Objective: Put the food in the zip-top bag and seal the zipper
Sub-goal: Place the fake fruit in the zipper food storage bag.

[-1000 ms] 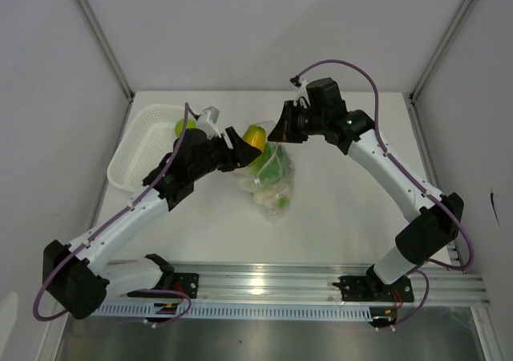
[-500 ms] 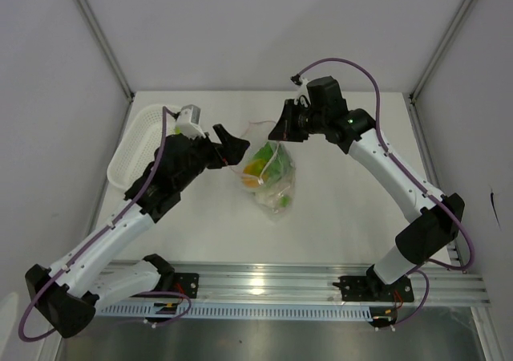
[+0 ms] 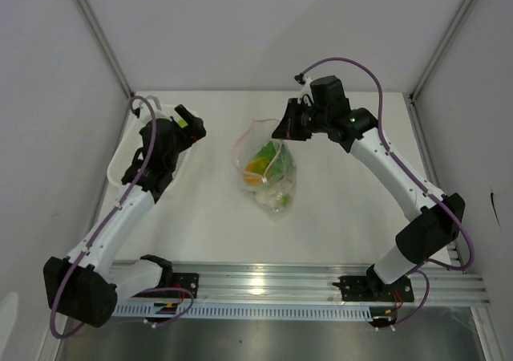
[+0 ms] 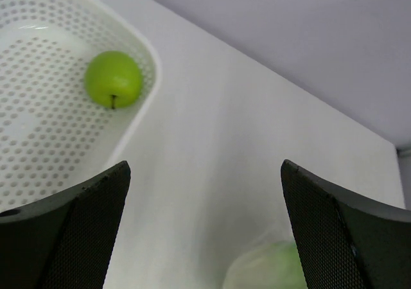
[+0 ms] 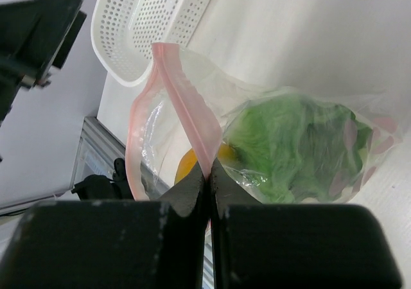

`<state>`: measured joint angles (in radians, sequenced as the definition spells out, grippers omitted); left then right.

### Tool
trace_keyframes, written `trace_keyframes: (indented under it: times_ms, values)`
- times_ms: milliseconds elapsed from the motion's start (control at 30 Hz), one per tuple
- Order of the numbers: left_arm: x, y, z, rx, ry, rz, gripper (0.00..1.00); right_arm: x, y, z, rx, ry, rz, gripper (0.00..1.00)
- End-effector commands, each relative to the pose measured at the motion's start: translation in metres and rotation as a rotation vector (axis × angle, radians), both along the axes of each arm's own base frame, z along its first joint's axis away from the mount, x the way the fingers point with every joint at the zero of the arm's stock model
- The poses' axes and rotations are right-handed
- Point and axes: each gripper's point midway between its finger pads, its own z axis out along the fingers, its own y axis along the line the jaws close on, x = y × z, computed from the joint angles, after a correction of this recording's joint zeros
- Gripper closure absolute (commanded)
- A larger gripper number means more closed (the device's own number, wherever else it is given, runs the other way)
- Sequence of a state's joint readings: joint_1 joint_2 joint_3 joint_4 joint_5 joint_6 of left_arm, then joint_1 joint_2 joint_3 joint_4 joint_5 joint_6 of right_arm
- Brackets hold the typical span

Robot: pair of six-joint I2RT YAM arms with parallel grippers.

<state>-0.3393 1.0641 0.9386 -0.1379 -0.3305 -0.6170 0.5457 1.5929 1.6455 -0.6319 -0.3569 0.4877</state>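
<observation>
Right end effector point(image 5: 207, 175) is pressed together on the zipper point(image 5: 183, 103). It pinches the pink-red strip at one side of the mouth and holds that edge up, so the mouth gapes in a loop facing the left arm

Zip-top bag point(image 3: 270, 176) sits mid-desk with its lower end resting on the desk point(image 3: 345, 204)
- Inside it: orange fruit point(image 3: 255, 168) near the mouth, leafy cabbage point(image 5: 289, 135) pressed against the plastic beside it
- A paler piece lies at the far bottom of the bag, too blurred by crinkles to name

Left end effector point(image 4: 204, 173) is spread wide and empty. It hangs over the corner of the white mesh basket point(image 4: 151, 67) at the left edge of the desk, well apart from the bag

Green apple point(image 4: 113, 78) sits on the basket floor, close to the wall on the bag's side, stem dimple toward the wrist camera

From above, the left arm covers most of the basket and hides part of the apple. Bare desk lies between the basket rim and the bag's mouth. Grey panels wall in the desk at the back and sides
</observation>
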Motion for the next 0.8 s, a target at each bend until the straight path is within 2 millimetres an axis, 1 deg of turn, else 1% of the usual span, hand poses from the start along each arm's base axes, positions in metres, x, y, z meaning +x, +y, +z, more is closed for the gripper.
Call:
trace_keyframes:
  times_ms: [0, 33, 67, 100, 133, 167, 200, 233, 267, 300, 333, 367, 400, 433, 467, 533, 600, 667, 700, 733, 767]
  values:
    - [0.022, 0.031, -0.022, -0.041, 0.052, 0.111, 0.0, -0.001, -0.003, 0.013, 0.015, -0.053, 0.021, 0.98]
    - [0.03, 0.037, -0.021, -0.04, 0.054, 0.137, 0.01, 0.0, -0.002, 0.011, 0.013, -0.049, 0.022, 0.98]
    - [0.04, 0.049, -0.041, -0.042, 0.11, 0.18, 0.0, 0.002, -0.002, 0.008, 0.01, -0.046, 0.026, 0.98]
    - [0.045, 0.056, -0.05, -0.052, 0.142, 0.208, 0.0, 0.002, -0.001, 0.007, 0.012, -0.042, 0.029, 0.98]
    - [0.052, 0.07, -0.047, -0.059, 0.166, 0.265, 0.0, 0.003, -0.001, 0.006, 0.011, -0.042, 0.031, 0.98]
    - [0.058, 0.074, -0.056, -0.061, 0.202, 0.271, 0.0, 0.004, 0.0, 0.004, 0.009, -0.037, 0.033, 0.98]
    - [0.073, 0.075, -0.072, -0.059, 0.255, 0.268, 0.01, 0.004, 0.0, 0.004, 0.008, -0.038, 0.035, 0.98]
    - [0.083, 0.081, -0.07, -0.082, 0.271, 0.273, 0.0, 0.005, 0.0, 0.003, 0.007, -0.035, 0.035, 0.98]
    - [0.08, 0.085, -0.092, -0.102, 0.369, 0.293, 0.0, 0.005, 0.0, 0.002, 0.005, -0.034, 0.038, 0.98]
    - [0.092, 0.085, -0.107, -0.11, 0.424, 0.288, 0.0, 0.005, 0.0, 0.003, 0.005, -0.039, 0.038, 0.98]
    - [0.096, 0.087, -0.115, -0.132, 0.453, 0.271, 0.0, 0.005, 0.0, 0.001, 0.001, -0.035, 0.039, 0.98]
    - [0.105, 0.087, -0.115, -0.149, 0.449, 0.263, 0.01, 0.006, -0.001, -0.001, -0.003, -0.035, 0.038, 0.98]
    - [0.108, 0.087, -0.126, -0.164, 0.462, 0.254, 0.01, 0.006, -0.002, -0.002, -0.004, -0.032, 0.036, 0.98]
    - [0.112, 0.099, -0.127, -0.19, 0.446, 0.264, 0.0, 0.007, -0.002, -0.002, -0.006, -0.031, 0.035, 0.98]
    - [0.115, 0.097, -0.133, -0.217, 0.433, 0.252, 0.0, 0.007, -0.002, -0.004, -0.009, -0.03, 0.037, 0.98]
    - [0.117, 0.104, -0.136, -0.241, 0.428, 0.267, 0.0, 0.008, -0.003, -0.006, -0.015, -0.026, 0.037, 0.98]
    - [0.123, 0.103, -0.136, -0.264, 0.43, 0.244, 0.0, 0.009, -0.004, -0.008, -0.017, -0.022, 0.036, 0.98]
    - [0.129, 0.105, -0.142, -0.264, 0.448, 0.221, 0.01, 0.011, -0.004, -0.009, -0.018, -0.025, 0.033, 0.98]
    - [0.135, 0.104, -0.135, -0.266, 0.435, 0.201, 0.0, 0.011, -0.003, -0.009, -0.017, -0.025, 0.035, 0.98]
    - [0.138, 0.102, -0.141, -0.258, 0.443, 0.171, 0.0, 0.012, -0.002, -0.011, -0.015, -0.021, 0.037, 0.98]
    - [0.141, 0.1, -0.142, -0.258, 0.443, 0.151, 0.01, 0.011, -0.002, -0.011, -0.013, -0.02, 0.039, 0.98]
